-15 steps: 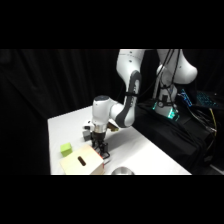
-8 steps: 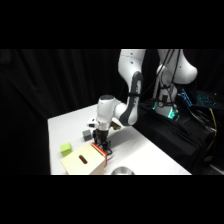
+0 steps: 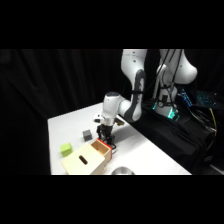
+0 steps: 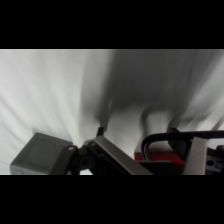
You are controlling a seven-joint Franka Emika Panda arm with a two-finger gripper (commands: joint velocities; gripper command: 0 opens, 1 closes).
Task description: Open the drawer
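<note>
Pincer: the pincer [image 3: 106, 138] hangs low at the red-orange front of the drawer [image 3: 101, 146], at the black loop handle [image 4: 167, 141]. In the wrist view the handle arcs just beside one finger [image 4: 196, 156]; the pincer is open, not closed on the handle.

Drawer place: it sits in the tan wooden box [image 3: 86, 160] at the near-left part of the white table [image 3: 145, 155]. The red front stands a little out from the box, so I judge it is only partly open.

Neighbours: a small grey cube [image 3: 87, 134] lies just beside the pincer, on its left in the side view, and a small green cube [image 3: 65, 148] lies near the box's left corner. A round metal thing [image 3: 121, 171] shows at the bottom edge, cut off.

Direction: the front with the handle points away from the box, toward the arm's base at the upper right. The long axis of the drawer, I judge, runs from the near-left to the far-right of the table, the same line as the slide.

Doing the step well: pull straight along this line, level with the table, and not sideways, so the tray does not jam. Keep a firm hold of the loop. The box looks light and may drag with the drawer, so a slow, steady pull is safer. Stay clear of the grey cube.
</note>
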